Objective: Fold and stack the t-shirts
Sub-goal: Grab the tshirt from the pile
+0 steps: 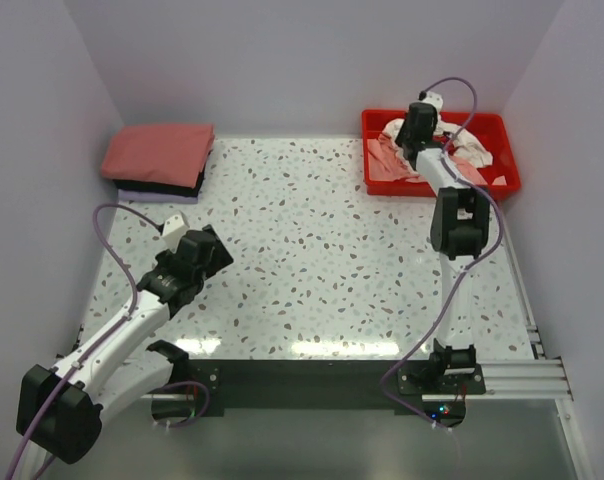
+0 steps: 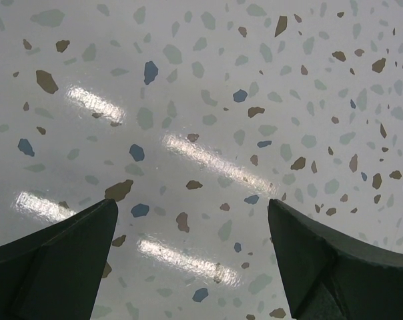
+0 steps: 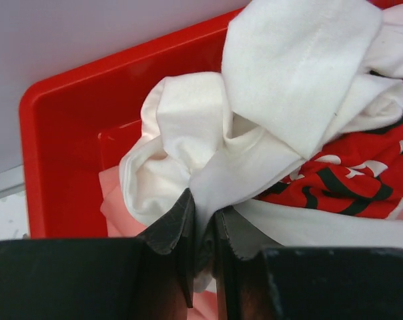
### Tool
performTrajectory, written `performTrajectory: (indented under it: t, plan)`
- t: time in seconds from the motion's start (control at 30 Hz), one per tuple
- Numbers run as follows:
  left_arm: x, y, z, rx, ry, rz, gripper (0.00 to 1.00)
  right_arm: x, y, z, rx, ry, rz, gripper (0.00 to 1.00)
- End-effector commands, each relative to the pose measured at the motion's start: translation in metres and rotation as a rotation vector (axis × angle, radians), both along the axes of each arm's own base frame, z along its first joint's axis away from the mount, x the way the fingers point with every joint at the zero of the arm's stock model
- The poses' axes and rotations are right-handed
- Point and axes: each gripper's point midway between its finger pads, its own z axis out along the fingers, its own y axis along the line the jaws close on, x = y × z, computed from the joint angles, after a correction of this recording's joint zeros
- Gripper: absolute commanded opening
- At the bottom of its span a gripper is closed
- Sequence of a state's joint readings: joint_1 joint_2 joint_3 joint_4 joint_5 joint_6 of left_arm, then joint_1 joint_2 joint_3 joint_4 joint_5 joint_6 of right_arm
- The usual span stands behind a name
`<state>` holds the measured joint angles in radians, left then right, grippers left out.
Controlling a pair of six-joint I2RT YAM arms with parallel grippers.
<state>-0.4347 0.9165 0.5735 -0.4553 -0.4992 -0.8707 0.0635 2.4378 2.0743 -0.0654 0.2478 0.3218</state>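
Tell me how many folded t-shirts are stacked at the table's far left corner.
3: a salmon-red one on top, a black one under it, and a lavender one at the bottom, only its edge showing. Others may be hidden inside the stack.

Bright, even overhead light, strip-shaped glare on the glossy table (image 2: 208,80), faint soft shadows, pictures mostly sharp.

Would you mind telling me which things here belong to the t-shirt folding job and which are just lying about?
Belonging to the job:
white t-shirt, pinched in the right gripper
pink t-shirt beneath it
folded stack, salmon-red on top

Just there:
red tray holding the loose shirts
speckled table
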Motion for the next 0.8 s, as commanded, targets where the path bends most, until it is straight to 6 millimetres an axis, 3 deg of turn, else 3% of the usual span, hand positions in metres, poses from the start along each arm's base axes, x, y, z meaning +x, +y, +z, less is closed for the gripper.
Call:
performTrajectory:
  t: [0.0, 0.07, 0.17, 0.2, 0.27, 0.3, 0.5, 0.6, 0.63, 0.77]
  plan:
    - [0.006, -0.007, 0.006, -0.028, -0.044, -0.018, 1.0, -0.002, 0.011, 0.132, 0.064, -0.302, 0.025, 0.04]
    - [0.006, -0.008, 0.007, -0.036, -0.047, -0.024, 1.0, -0.011, 0.013, 0.157, 0.077, -0.341, 0.035, 0.04]
    - [0.004, -0.009, 0.008, -0.052, -0.058, -0.03, 1.0, -0.021, 0.019, 0.171, 0.104, -0.367, 0.061, 0.03]
    - [0.004, -0.011, 0.008, -0.059, -0.058, -0.037, 1.0, -0.026, 0.022, 0.187, 0.114, -0.391, 0.077, 0.03]
    - [0.002, -0.012, 0.009, -0.066, -0.064, -0.044, 1.0, -0.032, 0.027, 0.198, 0.119, -0.405, 0.096, 0.03]
    - [0.002, -0.013, 0.011, -0.073, -0.067, -0.047, 1.0, -0.04, 0.031, 0.218, 0.123, -0.439, 0.111, 0.03]
    - [-0.003, -0.013, 0.017, -0.093, -0.091, -0.058, 1.0, -0.07, 0.044, 0.283, 0.095, -0.521, 0.165, 0.03]
    - [-0.005, -0.015, 0.02, -0.112, -0.104, -0.064, 1.0, -0.093, 0.05, 0.327, 0.082, -0.59, 0.194, 0.03]
    - [-0.006, -0.015, 0.021, -0.119, -0.11, -0.066, 1.0, -0.106, 0.059, 0.35, 0.085, -0.635, 0.219, 0.03]
    - [-0.007, -0.02, 0.023, -0.143, -0.118, -0.086, 1.0, -0.142, 0.082, 0.404, 0.086, -0.728, 0.285, 0.04]
